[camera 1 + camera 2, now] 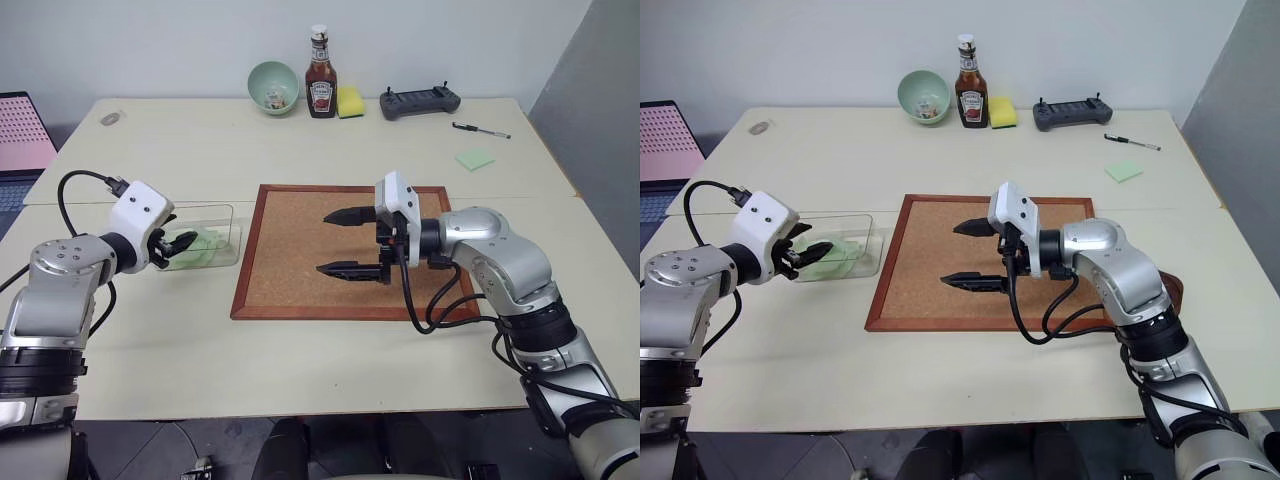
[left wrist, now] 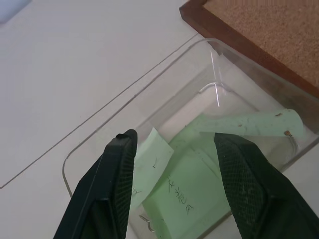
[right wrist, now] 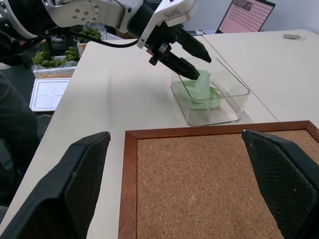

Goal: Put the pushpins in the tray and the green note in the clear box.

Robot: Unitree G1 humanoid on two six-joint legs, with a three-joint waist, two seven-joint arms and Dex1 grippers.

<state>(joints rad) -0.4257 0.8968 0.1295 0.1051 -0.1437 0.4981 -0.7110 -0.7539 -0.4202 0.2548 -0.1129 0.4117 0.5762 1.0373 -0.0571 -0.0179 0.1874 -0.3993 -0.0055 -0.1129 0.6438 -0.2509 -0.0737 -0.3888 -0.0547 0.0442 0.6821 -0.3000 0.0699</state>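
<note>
The clear box [image 1: 236,216] stands on the table just left of the cork board [image 1: 296,262]. Inside it lies the green note [image 2: 249,124], a curled pale slip leaning over other green papers [image 2: 189,199]. My left gripper [image 1: 180,247] reaches into the near end of the box, open, with nothing between its fingers [image 2: 114,174]. My right gripper [image 1: 322,242] hovers wide open over the middle of the cork board, pointing left. The dark reddish tray [image 1: 1173,288] peeks out behind my right forearm. The pushpins are hidden from view.
Along the far edge stand a green bowl [image 1: 273,87], a ketchup bottle [image 1: 321,75], a yellow sponge [image 1: 351,101] and a black controller [image 1: 420,101]. A pen [image 1: 480,130] and a green sticky pad [image 1: 475,159] lie far right. A laptop [image 1: 22,130] sits far left.
</note>
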